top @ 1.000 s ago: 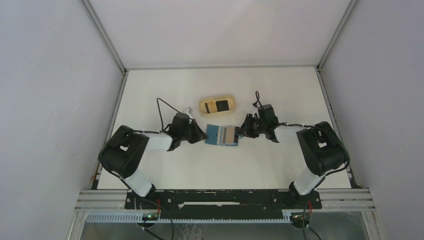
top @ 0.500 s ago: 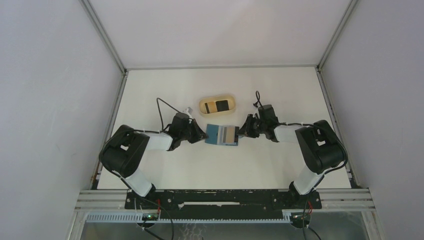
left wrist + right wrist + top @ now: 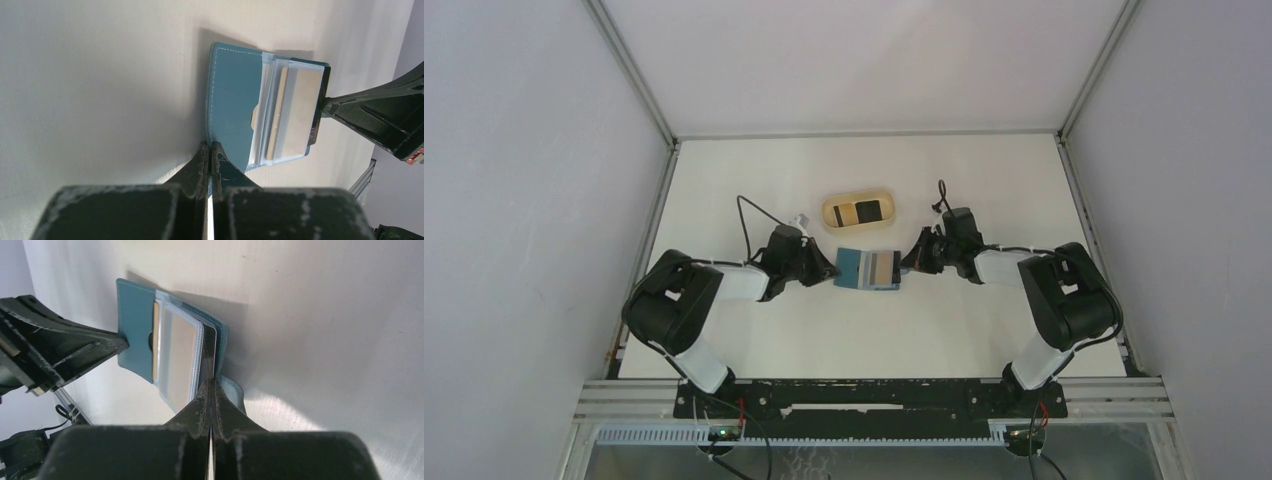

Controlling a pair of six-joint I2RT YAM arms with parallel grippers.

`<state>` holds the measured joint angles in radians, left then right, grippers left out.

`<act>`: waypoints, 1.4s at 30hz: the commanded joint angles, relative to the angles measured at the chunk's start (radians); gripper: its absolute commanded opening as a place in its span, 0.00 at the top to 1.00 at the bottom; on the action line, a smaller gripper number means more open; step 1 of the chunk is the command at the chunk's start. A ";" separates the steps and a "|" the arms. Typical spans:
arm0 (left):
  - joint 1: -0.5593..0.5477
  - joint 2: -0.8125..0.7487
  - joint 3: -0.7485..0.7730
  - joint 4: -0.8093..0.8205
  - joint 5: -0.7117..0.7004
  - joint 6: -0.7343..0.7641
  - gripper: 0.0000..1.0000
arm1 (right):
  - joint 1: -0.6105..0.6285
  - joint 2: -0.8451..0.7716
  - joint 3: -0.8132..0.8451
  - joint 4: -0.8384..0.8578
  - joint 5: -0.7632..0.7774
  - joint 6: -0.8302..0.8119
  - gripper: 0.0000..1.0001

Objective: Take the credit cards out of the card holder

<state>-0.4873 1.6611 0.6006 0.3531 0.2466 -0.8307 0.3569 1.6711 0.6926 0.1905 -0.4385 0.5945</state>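
1. The left arm (image 3: 724,283) lies low over the desk (image 3: 944,330), its forearm pointing inward and its wrist slanting down.
2. The left tool (image 3: 210,148) has its fingers pressed together, the tips pinching the edge of the card holder (image 3: 235,100) directly ahead of them.
3. The right arm (image 3: 1004,268) mirrors this pose, low and pointing inward.
4. The right tool (image 3: 213,382) is closed, with its fingertips meeting on the edge of the black credit card (image 3: 212,352) just ahead.
5. The two tools face each other tip to tip, apart.
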 commanded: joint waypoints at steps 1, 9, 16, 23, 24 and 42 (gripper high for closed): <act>-0.004 0.021 -0.019 -0.055 -0.022 0.023 1.00 | -0.022 -0.069 0.001 0.043 -0.055 -0.001 1.00; -0.003 0.019 -0.021 -0.058 -0.027 0.023 1.00 | -0.073 -0.093 0.001 0.000 -0.088 -0.052 1.00; -0.003 0.021 -0.011 -0.067 -0.026 0.027 1.00 | -0.099 -0.118 -0.013 -0.014 -0.103 -0.067 1.00; -0.004 0.020 -0.003 -0.078 -0.031 0.034 1.00 | -0.124 -0.151 -0.030 -0.028 -0.103 -0.077 1.00; -0.003 0.021 -0.001 -0.078 -0.031 0.036 1.00 | -0.125 -0.149 -0.030 -0.026 -0.102 -0.077 1.00; 0.001 0.016 0.000 -0.085 -0.031 0.039 1.00 | -0.048 -0.008 -0.017 0.081 -0.153 -0.004 1.00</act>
<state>-0.4873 1.6611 0.6010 0.3523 0.2443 -0.8303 0.3004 1.6554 0.6609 0.2089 -0.5621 0.5755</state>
